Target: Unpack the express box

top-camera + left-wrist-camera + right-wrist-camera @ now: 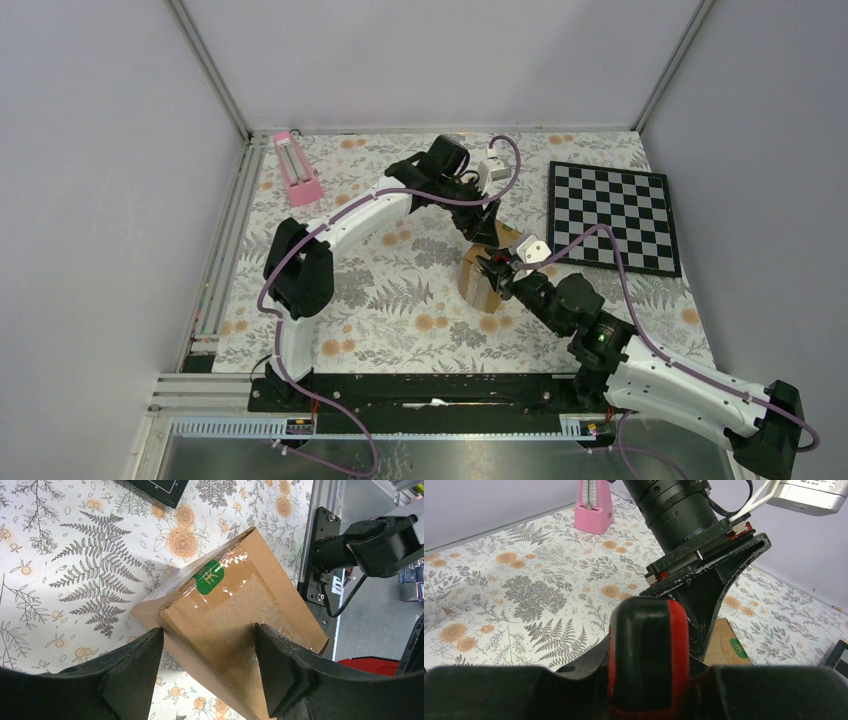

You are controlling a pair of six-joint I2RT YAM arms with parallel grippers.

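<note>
My left gripper is hovering open, holding nothing, directly over the box, which is lying mid-table, left of the chessboard. Its taped seam is running slantwise between my jaws. My right gripper is clamping a red-and-black tool just near of it.

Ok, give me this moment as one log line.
left gripper: open, poised over express box | right gripper: shut on black-and-red tool, close by | carton: taped shut, on table
</note>
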